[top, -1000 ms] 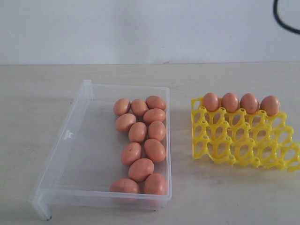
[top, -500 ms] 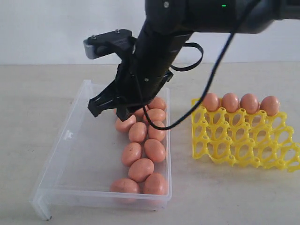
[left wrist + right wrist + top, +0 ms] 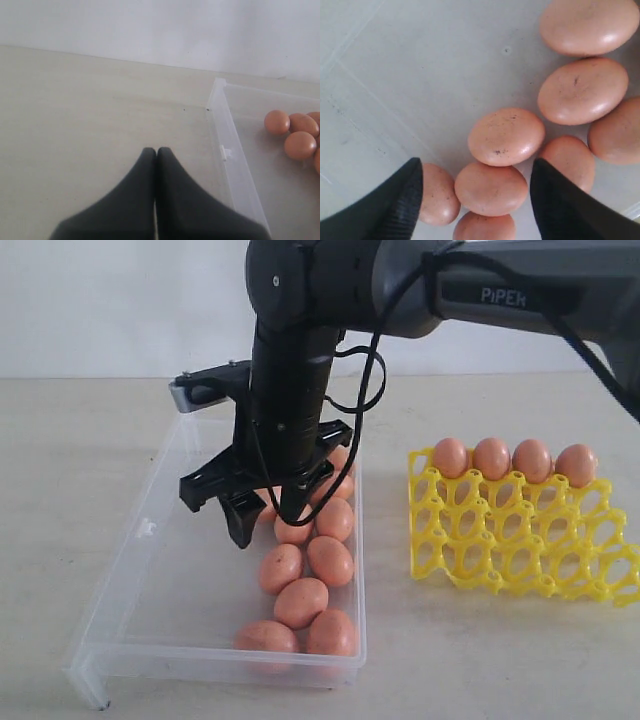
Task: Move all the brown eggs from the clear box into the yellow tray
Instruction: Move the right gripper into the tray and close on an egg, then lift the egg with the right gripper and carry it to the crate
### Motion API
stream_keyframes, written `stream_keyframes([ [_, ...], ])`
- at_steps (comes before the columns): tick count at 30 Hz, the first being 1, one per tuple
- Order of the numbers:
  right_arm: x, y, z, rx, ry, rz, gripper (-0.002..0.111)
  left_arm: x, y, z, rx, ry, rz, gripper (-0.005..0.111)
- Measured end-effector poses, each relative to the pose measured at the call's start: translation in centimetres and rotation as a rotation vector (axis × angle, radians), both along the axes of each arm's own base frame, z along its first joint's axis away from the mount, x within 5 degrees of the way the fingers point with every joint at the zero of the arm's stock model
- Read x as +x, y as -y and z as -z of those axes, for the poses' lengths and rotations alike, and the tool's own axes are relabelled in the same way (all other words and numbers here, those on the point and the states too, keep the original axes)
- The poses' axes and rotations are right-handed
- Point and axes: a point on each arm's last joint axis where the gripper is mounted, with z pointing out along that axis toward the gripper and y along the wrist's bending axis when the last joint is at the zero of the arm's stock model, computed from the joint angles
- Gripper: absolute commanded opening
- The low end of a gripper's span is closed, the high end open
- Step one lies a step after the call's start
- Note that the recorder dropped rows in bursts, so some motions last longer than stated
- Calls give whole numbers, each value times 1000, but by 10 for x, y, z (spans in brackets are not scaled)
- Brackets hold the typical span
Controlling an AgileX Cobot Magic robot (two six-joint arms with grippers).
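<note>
The right fingers (image 3: 395,205) gape over light, brittle brown eggs (image 3: 506,136), probably best pinched gently across the middle; the left fingers (image 3: 132,200) are closed.

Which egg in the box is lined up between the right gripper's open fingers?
The egg centred in the gap of the right gripper, just inside the fingertips. One neighbour lies past the tips; another sits beside a finger.

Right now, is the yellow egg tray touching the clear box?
Apart. The exterior view shows a strip of bare table running between the clear box and the yellow tray, so their sides do not meet.
</note>
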Motion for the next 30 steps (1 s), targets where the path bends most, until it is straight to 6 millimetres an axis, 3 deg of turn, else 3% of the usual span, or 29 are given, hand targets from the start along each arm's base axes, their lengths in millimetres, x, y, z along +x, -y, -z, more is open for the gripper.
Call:
stream_keyframes([
  [8, 1, 0, 1, -10, -47, 200, 61, 0, 0, 0, 0, 0, 0, -4],
  [10, 2, -2, 8, -22, -74, 262, 61, 0, 0, 0, 0, 0, 0, -4],
  [15, 6, -7, 47, -84, -172, 389, 61, 0, 0, 0, 0, 0, 0, -4],
  [24, 13, -13, 76, -78, -174, 456, 60, 0, 0, 0, 0, 0, 0, -4],
  [27, 15, -14, 79, -69, -163, 460, 45, 0, 0, 0, 0, 0, 0, -4],
  [30, 15, -15, 79, -64, -158, 460, 3, 0, 0, 0, 0, 0, 0, -4],
])
